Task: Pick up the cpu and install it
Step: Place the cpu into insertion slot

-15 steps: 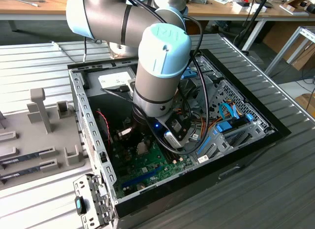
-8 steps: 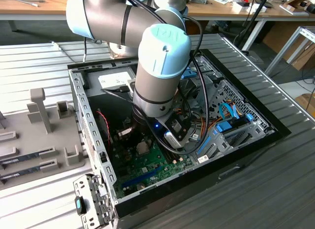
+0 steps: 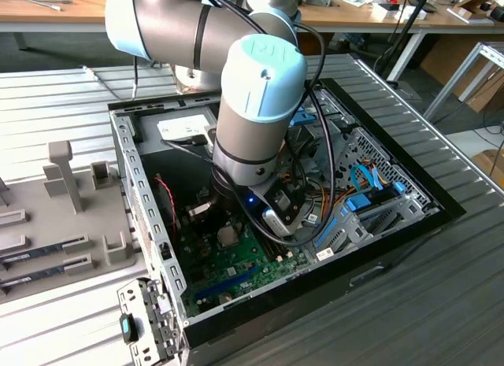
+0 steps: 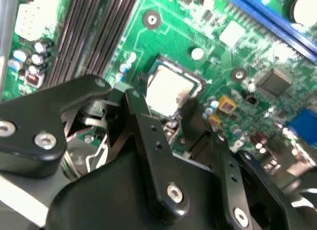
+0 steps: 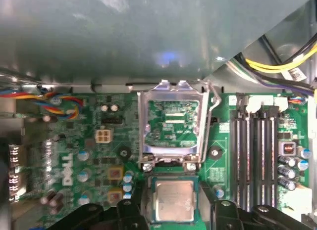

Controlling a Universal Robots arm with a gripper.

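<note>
The cpu (image 5: 173, 200) sits at the socket of the motherboard (image 5: 99, 156), beside the raised metal cover (image 5: 173, 123). The gripper (image 5: 176, 207) straddles the cpu; I cannot tell whether it clamps it. In the exterior view, a grey tray (image 3: 71, 248) lies at 9 o'clock from the computer case (image 3: 142, 193).

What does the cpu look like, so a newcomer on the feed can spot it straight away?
Inside the open computer case lies the green motherboard. Beside its long black memory slots, next to the flipped-open metal socket frame, sits the cpu. It is the one small flat square with a plain silvery-grey metal top.
</note>
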